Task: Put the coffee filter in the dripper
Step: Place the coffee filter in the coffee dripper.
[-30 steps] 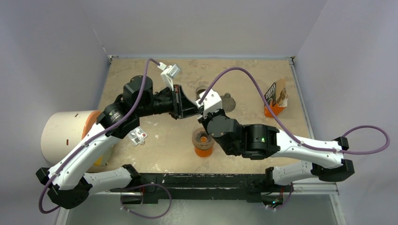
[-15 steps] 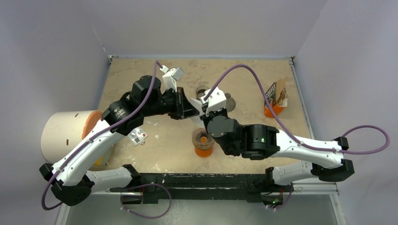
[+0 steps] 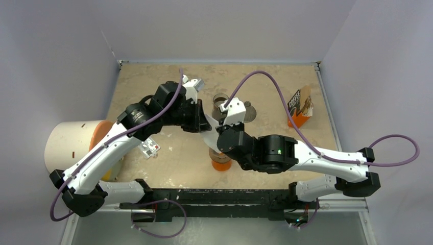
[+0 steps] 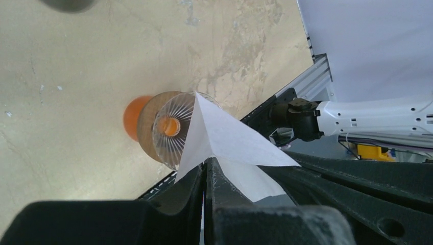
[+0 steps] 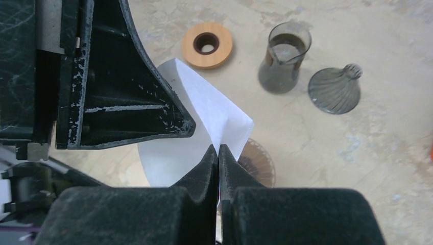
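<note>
The fingers of the left gripper (image 4: 205, 171) are pressed together on one edge of the coffee filter (image 4: 224, 135), and those of the right gripper (image 5: 218, 153) are pinched shut on a corner across from it. Between them the pale paper hangs in the air, held by both arms at once. It looks creased and mostly flat to me, not yet spread into a cone. From the left wrist's view its pointed end lies over the rim of the dripper (image 4: 168, 127), the ribbed glass funnel with a brown collar perched on the orange glass vessel (image 3: 220, 164) toward the near side of the table (image 3: 153, 81). The paper is above the mouth, though, not down in it. Farther back stand a wooden ring (image 5: 207, 45) and a smoky grey glass cup (image 5: 283, 56), both well apart from the work. I'd say the filter is picked up and brought over. Opening it, seating it point-down in the funnel and letting go remain.
</note>
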Available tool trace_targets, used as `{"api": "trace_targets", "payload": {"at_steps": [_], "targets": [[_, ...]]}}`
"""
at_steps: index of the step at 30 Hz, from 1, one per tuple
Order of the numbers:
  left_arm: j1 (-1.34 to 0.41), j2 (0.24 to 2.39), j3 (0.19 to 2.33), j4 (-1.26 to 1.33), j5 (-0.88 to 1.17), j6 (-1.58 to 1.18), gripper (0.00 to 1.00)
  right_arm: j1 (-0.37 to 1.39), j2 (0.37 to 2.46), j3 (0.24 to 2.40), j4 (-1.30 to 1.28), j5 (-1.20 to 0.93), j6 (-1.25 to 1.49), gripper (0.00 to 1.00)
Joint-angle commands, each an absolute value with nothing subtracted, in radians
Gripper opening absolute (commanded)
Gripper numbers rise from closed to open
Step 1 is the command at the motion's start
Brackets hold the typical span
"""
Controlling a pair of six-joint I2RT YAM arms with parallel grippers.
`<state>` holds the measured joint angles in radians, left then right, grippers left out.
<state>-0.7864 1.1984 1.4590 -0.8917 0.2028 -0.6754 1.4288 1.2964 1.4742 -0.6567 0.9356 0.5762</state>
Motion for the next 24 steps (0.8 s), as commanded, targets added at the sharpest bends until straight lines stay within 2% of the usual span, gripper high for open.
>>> {"api": "trace_targets", "payload": {"at_steps": [1, 9, 24], "targets": [[-0.815, 1.226, 1.555, -0.979, 0.164, -0.608, 0.0, 1.436, 1.256, 1.464, -0.692, 0.861, 0.734, 0.0], [-0.922, 1.287, 1.614, -1.066, 0.089, -0.568, 0.0, 1.434, 1.228, 1.464, -0.752, 0.782, 0.848, 0.0], [-0.965, 1.335, 1.602, -1.122, 0.052, -0.544, 0.0, 1.425, 1.206, 1.423, -0.872, 0.75, 1.163, 0.0]]}}
